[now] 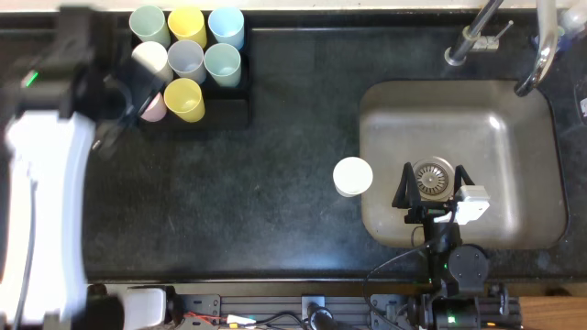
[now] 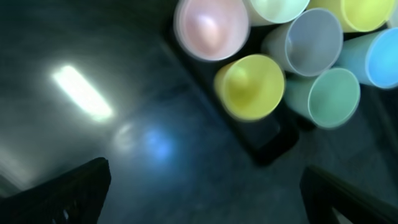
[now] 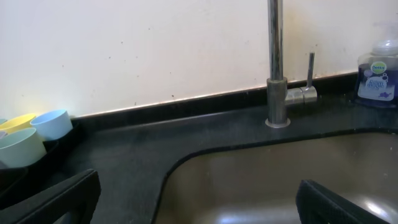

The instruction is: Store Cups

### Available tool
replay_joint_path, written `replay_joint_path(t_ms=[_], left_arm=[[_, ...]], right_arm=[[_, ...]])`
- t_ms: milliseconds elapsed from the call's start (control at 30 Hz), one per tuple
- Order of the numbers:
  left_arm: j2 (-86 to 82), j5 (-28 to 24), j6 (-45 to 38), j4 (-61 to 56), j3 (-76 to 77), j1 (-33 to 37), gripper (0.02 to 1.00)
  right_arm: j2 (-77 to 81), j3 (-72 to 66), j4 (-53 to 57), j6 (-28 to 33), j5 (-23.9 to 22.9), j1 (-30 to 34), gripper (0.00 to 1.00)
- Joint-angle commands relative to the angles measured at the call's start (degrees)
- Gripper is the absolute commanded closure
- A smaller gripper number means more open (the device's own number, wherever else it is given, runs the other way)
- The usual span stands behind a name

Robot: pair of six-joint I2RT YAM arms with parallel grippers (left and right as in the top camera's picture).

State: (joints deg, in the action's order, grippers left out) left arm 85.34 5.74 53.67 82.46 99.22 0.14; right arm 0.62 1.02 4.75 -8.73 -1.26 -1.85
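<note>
Several pastel cups stand in a black tray at the counter's back left, among them a pink cup and a yellow cup in the front row. A lone white cup stands on the counter beside the sink's left rim. My left gripper hangs lifted next to the tray. In its wrist view it is open and holds nothing, and the pink cup and yellow cup lie ahead. My right gripper sits open over the sink, to the right of the white cup.
A steel sink takes up the right side, with its drain under the right gripper. A faucet and a soap bottle stand behind it. Dark counter stretches between tray and sink.
</note>
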Motion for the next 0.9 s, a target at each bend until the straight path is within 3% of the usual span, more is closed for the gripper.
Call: replay_joint_path(t_ms=[33, 100, 233, 400, 533, 667, 800, 900], left_arm=[[-12.1, 5.9, -8.2, 9.1, 0.2, 0.5, 0.02], [-18.9, 6.4, -10.2, 14.3, -1.5, 0.5, 0.02], [-32.7, 8.2, -14.6, 12.5, -9.1, 0.6, 0.02], [-52.6, 5.7, -32.6, -0.4, -28.6, 1.2, 0.02], [-66.4, 2.8, -45.8, -23.6, -50.9, 2.4, 0.02], [-73.0, -9.1, -57.4, -57.0, -72.5, 2.4, 0.02], [-73.8, -15.8, -59.9, -86.0, -87.8, 2.4, 0.02], [-74.9, -16.7, -59.9, -93.6, -94.9, 2.4, 0.023]], right_arm=[[-0.4, -0.7, -0.3, 0.2, 0.6, 0.4, 0.003], [-0.4, -0.7, -0.3, 0.2, 0.6, 0.4, 0.003], [-0.4, -0.7, -0.3, 0.2, 0.6, 0.4, 0.003], [-0.4, -0.7, -0.3, 0.2, 0.6, 0.4, 0.003], [-0.4, -0.7, -0.3, 0.2, 0.6, 0.4, 0.005], [-0.4, -0.7, -0.3, 0.2, 0.6, 0.4, 0.003], [-0.4, -0.7, -0.3, 0.2, 0.6, 0.4, 0.005], [-0.4, -0.7, -0.3, 0.2, 0.6, 0.4, 0.003]])
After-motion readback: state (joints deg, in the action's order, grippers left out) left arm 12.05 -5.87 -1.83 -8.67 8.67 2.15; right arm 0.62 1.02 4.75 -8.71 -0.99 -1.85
